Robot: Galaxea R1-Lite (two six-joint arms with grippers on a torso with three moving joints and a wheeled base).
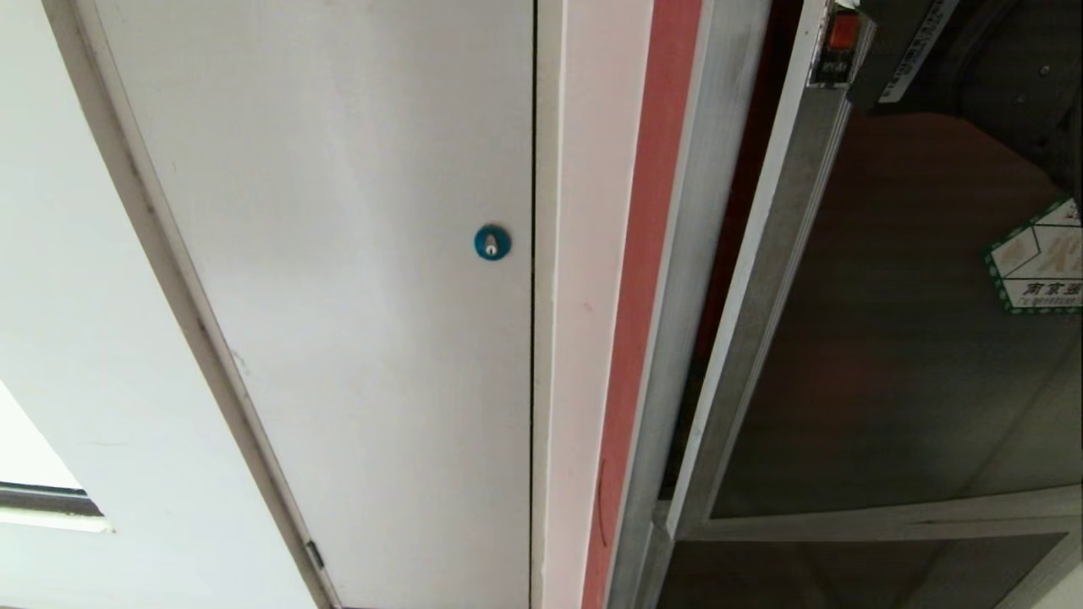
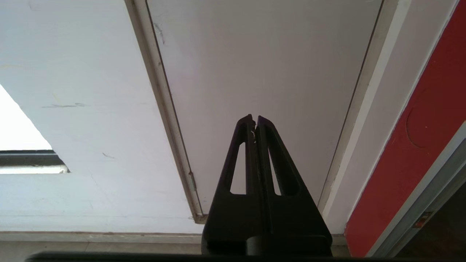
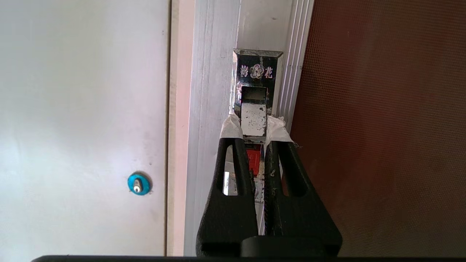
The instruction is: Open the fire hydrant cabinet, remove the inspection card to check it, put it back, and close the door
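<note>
White wall at nine o'clock; right gripper (image 3: 253, 127) pinched the door's (image 1: 888, 338) stiff, slippery metal latch (image 3: 253, 120); left gripper (image 2: 254, 120) clenched, empty.

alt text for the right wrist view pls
The right gripper, its tips wrapped in white tape, is shut on the chrome latch of the door, a silver-framed dark glass panel. Beside it stands a plain white door with a round blue lock.

One white door (image 1: 338, 296), one glass door (image 1: 888, 338), one sticker (image 1: 1039, 262)
</note>
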